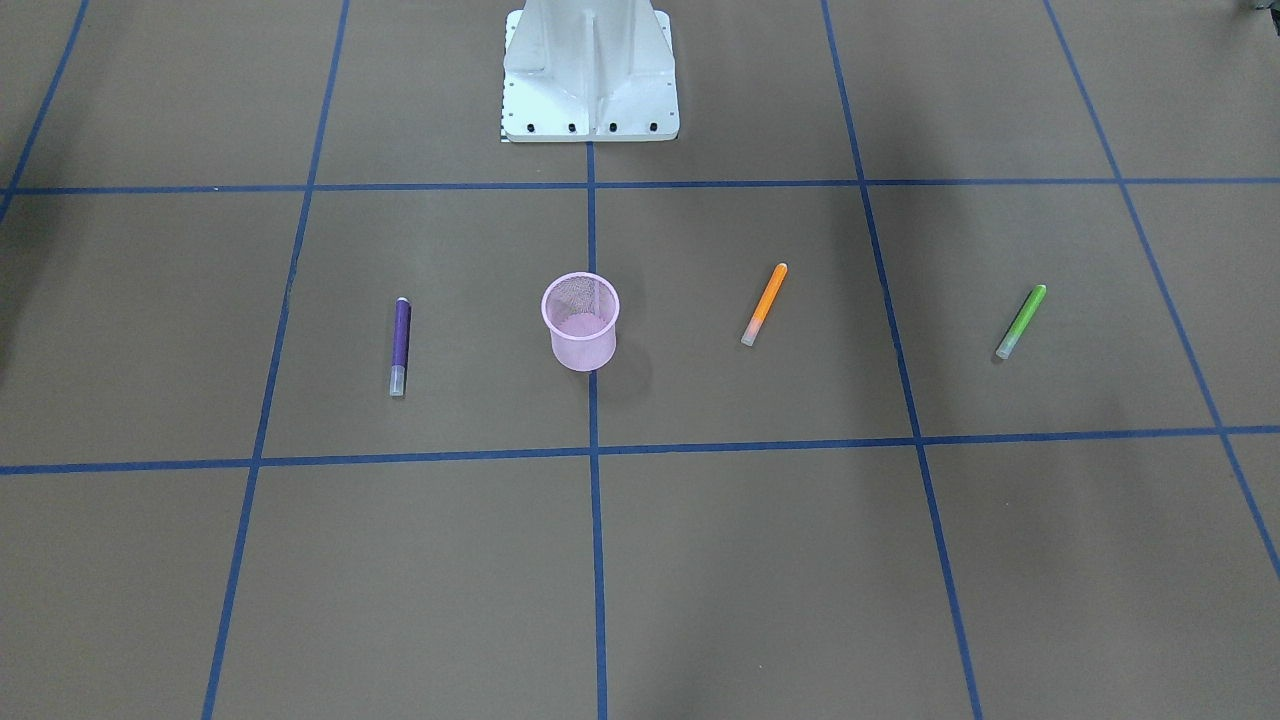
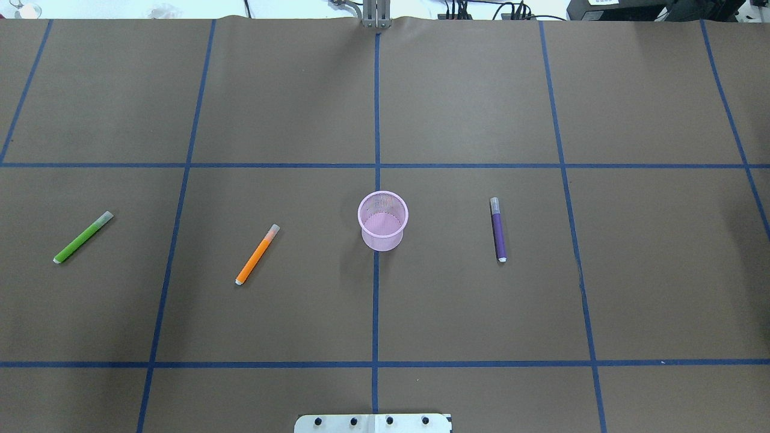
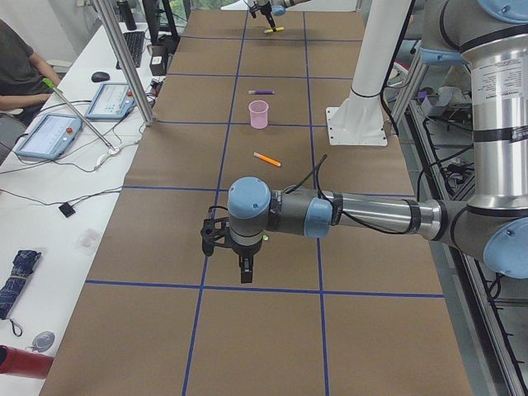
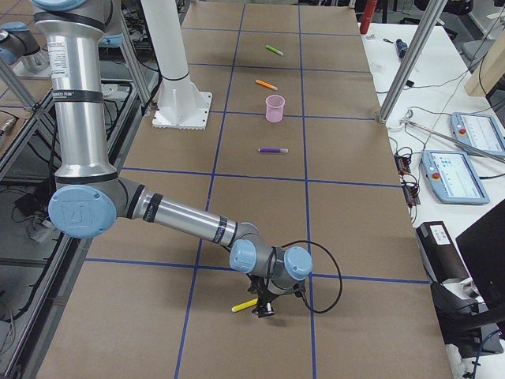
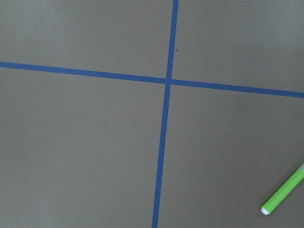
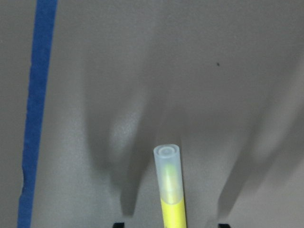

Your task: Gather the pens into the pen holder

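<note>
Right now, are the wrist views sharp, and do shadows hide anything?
Right wrist view: the yellow pen is close and soft-edged, with dark shadows fanning beside it. Left wrist view: sharp, even light, green pen clear. Overhead view: faint shadows only.

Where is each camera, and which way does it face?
Front-facing: across the table, facing the robot's white pedestal base.
Overhead: behind the robot, looking forward and down; base edge only.
Exterior left: table's left end, looking along it; left arm near.
Exterior right: opposite end; right arm near.
Left wrist: down on slim green pen; no body.
Right wrist: down on slim yellow pen; fingertips at bottom edge.
Front and overhead share the small pink wire-mesh cup, mirrored.
</note>
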Robot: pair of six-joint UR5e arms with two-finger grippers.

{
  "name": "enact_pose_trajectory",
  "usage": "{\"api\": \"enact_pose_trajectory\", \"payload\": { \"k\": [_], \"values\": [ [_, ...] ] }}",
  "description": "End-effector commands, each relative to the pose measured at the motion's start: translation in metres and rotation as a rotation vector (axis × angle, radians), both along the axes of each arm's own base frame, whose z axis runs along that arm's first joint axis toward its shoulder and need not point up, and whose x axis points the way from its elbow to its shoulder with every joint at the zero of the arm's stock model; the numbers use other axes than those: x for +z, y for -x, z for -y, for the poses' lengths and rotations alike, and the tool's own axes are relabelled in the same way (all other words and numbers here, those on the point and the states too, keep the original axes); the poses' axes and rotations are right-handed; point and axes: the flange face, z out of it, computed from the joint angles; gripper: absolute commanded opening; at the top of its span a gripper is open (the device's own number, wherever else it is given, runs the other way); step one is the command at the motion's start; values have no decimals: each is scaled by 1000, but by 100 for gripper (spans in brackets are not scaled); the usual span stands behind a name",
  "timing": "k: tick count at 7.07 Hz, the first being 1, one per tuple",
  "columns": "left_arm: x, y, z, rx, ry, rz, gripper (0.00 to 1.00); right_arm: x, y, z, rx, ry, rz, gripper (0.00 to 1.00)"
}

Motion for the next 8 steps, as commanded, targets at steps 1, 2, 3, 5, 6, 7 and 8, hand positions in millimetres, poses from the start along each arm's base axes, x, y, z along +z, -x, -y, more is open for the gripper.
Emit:
{"api": "enact_pose_trajectory", "payload": {
  "k": [1, 2, 3, 5, 6, 7, 8],
  "values": [
    [-1, 0, 0, 0, -2, 0, 100, 2, 0, -1, 0, 5, -1, 55],
    [0, 0, -1, 0, 0, 0, 100, 2, 0, -1, 0, 5, 1, 55],
    [0, 0, -1, 0, 0, 0, 100, 3, 0, -2, 0, 7, -1, 55],
    [0, 0, -1, 0, -2, 0, 100, 3, 0, -2, 0, 7, -1, 49],
    [-1, 0, 0, 0, -3, 0, 100, 4, 0, -2, 0, 10, -2, 45],
    [-1, 0, 0, 0, -3, 0, 100, 4, 0, -2, 0, 10, -2, 37],
    [0, 0, -1, 0, -2, 0, 100, 6, 0, -3, 0, 13, -2, 20]
  ]
}}
